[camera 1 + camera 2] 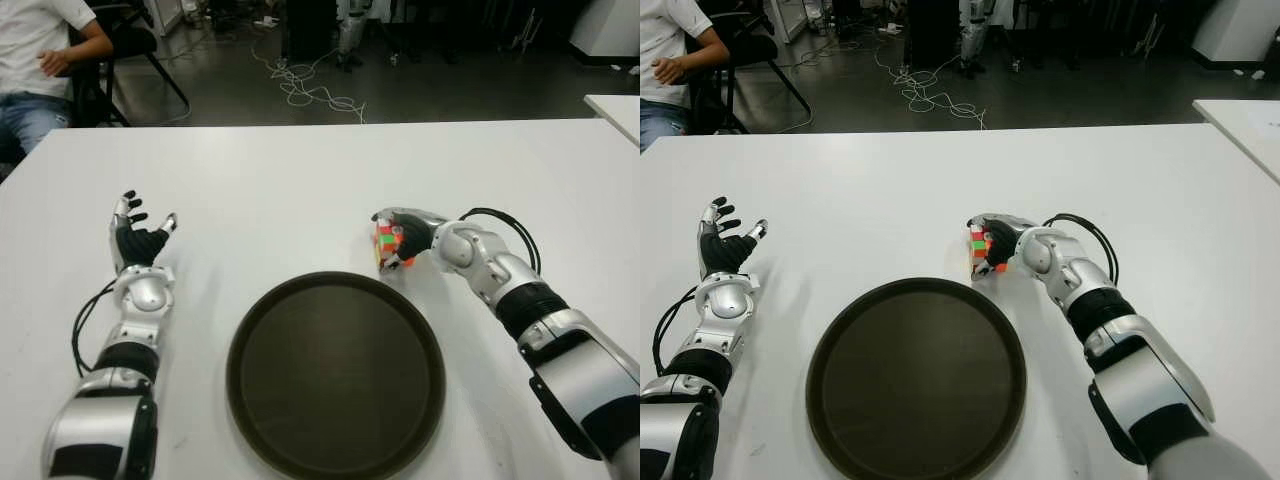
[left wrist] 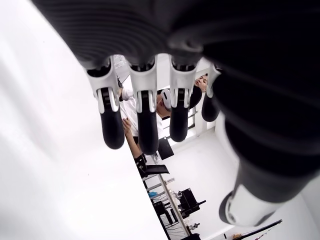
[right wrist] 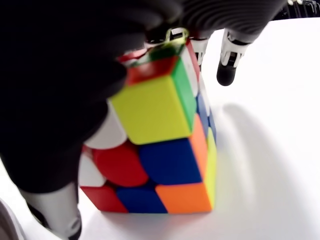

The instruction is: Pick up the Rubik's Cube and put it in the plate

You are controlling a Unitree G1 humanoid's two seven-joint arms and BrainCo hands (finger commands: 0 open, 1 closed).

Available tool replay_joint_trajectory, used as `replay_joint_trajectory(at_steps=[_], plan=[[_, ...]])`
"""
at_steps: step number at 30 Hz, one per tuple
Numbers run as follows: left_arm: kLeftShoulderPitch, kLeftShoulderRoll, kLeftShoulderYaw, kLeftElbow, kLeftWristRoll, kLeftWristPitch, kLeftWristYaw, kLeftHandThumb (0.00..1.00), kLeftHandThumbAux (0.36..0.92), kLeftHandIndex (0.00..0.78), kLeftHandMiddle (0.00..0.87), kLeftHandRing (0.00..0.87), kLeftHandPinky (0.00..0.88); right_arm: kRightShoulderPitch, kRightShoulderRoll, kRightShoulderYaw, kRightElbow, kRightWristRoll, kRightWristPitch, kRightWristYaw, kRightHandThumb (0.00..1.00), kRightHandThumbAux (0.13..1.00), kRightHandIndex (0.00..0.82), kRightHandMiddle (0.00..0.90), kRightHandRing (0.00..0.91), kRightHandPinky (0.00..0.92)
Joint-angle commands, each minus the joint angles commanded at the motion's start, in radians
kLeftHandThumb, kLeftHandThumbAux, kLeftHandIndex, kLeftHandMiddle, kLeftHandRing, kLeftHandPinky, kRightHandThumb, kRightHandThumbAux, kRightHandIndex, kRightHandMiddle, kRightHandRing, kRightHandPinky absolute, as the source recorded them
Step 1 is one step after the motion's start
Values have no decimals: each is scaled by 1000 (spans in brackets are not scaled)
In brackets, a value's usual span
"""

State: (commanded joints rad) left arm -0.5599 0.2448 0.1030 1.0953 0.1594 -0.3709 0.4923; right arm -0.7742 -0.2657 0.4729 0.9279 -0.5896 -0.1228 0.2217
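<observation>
My right hand [image 1: 412,236] is clenched around the Rubik's Cube [image 1: 388,246], fingers over its top and thumb against its side, which I judge is the hold needed to lift it. The cube sits at the table [image 1: 300,180] surface just beyond the far right rim of the plate [image 1: 335,372], near it but outside it. I see open table between cube and rim, and the plate's low edge should be easy to clear. My left hand [image 1: 135,240] shows left of the plate, fingers spread, holding nothing. A seated person [image 1: 40,70] is beyond the far left corner.
</observation>
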Motion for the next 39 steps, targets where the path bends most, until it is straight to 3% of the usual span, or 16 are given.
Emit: replay_joint_trajectory(at_steps=[15,18,20,22,25,28,32,39], plan=[[-2,3,-2,4,5,6,2,90,757,135,190,207,245,-4,-2,20,-4,-32,25,-24,0,721,29,74,37,0],[-2,4,-3,3,6,6,0,83,753,139,189,207,252,7,1,0,-5,-22,11,-75,0,744,91,120,87,42],[-2,4,-4,3,7,6,1,80,756,139,190,209,255,12,4,-10,-4,-14,7,-102,2,770,165,182,156,133],[-3,5,-5,3,9,9,2,80,758,137,191,212,260,17,7,-21,-3,-7,5,-129,85,791,279,296,287,293],[-3,7,-8,4,12,11,4,83,763,135,192,215,268,22,12,-32,-2,-1,1,-160,486,751,374,417,420,430],[-4,8,-12,3,16,17,6,82,770,129,194,216,267,29,15,-46,-3,7,-7,-205,625,735,409,513,517,513],[-3,8,-11,2,15,16,3,79,765,122,187,208,252,34,20,-63,0,25,-16,-229,683,726,424,608,605,592],[0,7,-7,-1,8,10,-1,78,762,124,185,209,261,41,28,-92,2,63,-25,-235,698,725,429,670,663,657]])
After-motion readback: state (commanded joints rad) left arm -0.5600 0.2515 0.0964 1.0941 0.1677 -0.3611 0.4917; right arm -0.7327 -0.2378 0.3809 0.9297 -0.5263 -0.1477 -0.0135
